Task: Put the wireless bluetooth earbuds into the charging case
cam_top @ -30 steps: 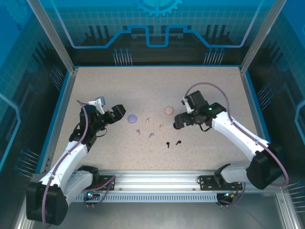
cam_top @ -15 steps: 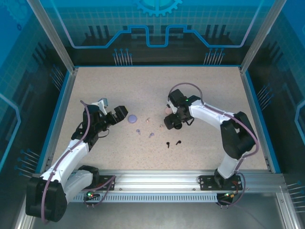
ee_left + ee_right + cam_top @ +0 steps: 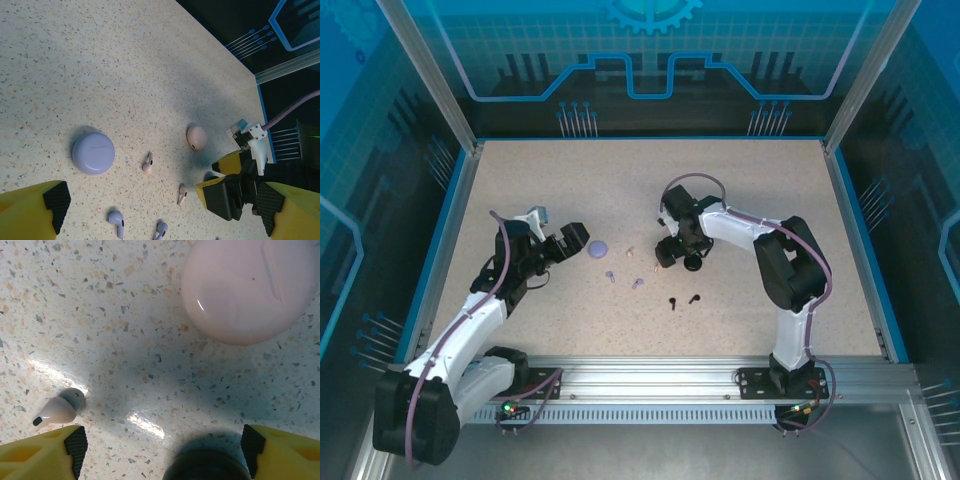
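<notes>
right wrist: right hand (image 3: 162, 445) open over speckled desk (image 3: 125, 315), tiny pale pink earbud (image 3: 55, 412) near one finger, round pink case (image 3: 250, 290) beyond.

Lilac round case (image 3: 93, 152) at left, pink case (image 3: 196, 137) at right, well apart. Pink earbuds (image 3: 147, 165) lie between them, lilac earbuds (image 3: 116, 219) by the bottom edge. Right gripper (image 3: 218, 176) is beside one pink bud, possibly touching.
</notes>
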